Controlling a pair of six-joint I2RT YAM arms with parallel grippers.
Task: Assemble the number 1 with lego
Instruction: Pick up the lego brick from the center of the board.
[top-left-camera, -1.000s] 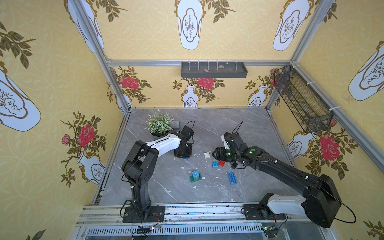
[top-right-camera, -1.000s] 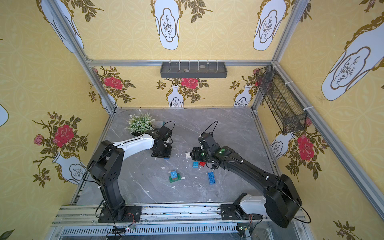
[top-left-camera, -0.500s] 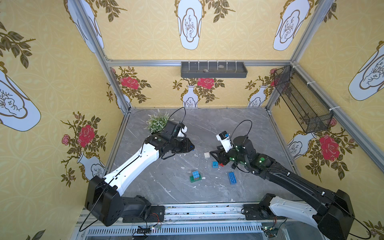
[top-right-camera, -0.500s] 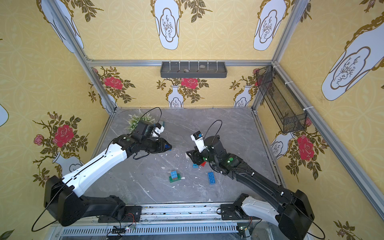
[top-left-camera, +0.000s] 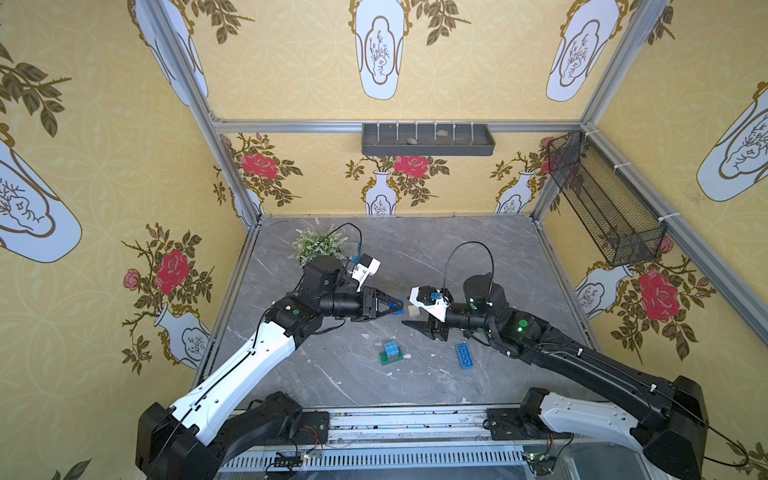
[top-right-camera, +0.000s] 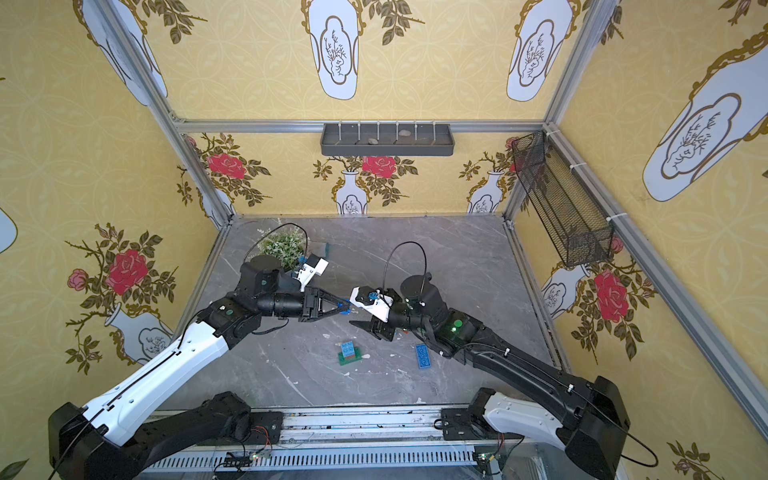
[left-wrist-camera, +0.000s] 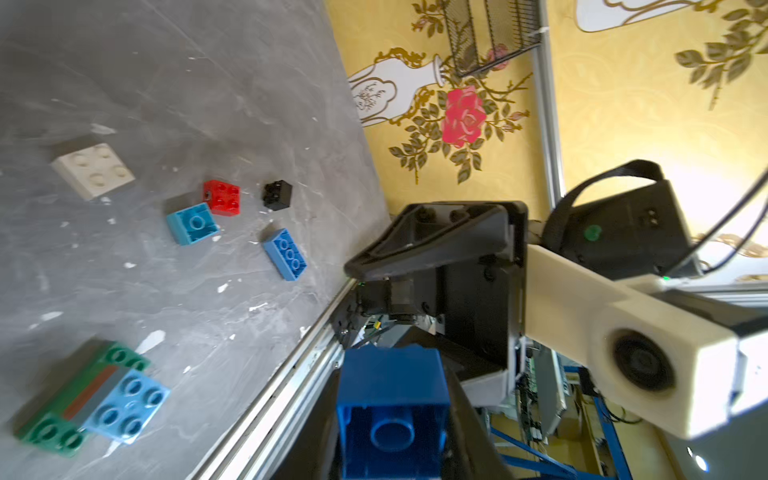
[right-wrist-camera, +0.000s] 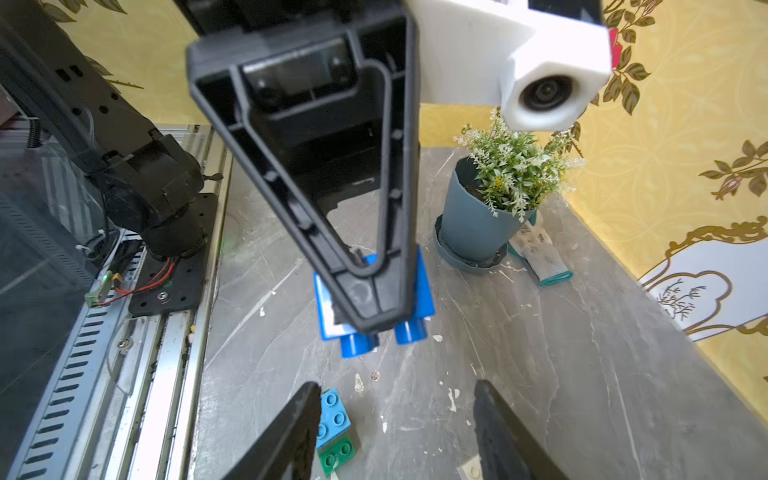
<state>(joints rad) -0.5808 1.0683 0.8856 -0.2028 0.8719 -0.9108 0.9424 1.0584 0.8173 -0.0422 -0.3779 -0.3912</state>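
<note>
My left gripper (top-left-camera: 395, 306) is shut on a dark blue square lego brick (left-wrist-camera: 392, 399), held level above the table with its studs (right-wrist-camera: 409, 332) facing my right gripper. My right gripper (right-wrist-camera: 395, 432) stands open and empty, pointing back at it from a short gap away, as both top views show (top-right-camera: 358, 322). On the table lie a light blue brick on a long green one (top-left-camera: 390, 352), a long blue brick (top-left-camera: 464, 356), a white square (left-wrist-camera: 93, 170), a red one (left-wrist-camera: 222, 197), a black one (left-wrist-camera: 277, 194) and an upturned light blue one (left-wrist-camera: 193, 223).
A potted plant (top-left-camera: 318, 245) stands at the back left of the grey table, with a glove (right-wrist-camera: 542, 255) lying beside it. A wire basket (top-left-camera: 602, 203) hangs on the right wall and a grey shelf (top-left-camera: 428, 141) on the back wall. A metal rail (top-left-camera: 407, 419) edges the front.
My left arm has lifted from the table and swung right with the blue brick. My right gripper has risen off the loose bricks and turned level, facing the left one.
</note>
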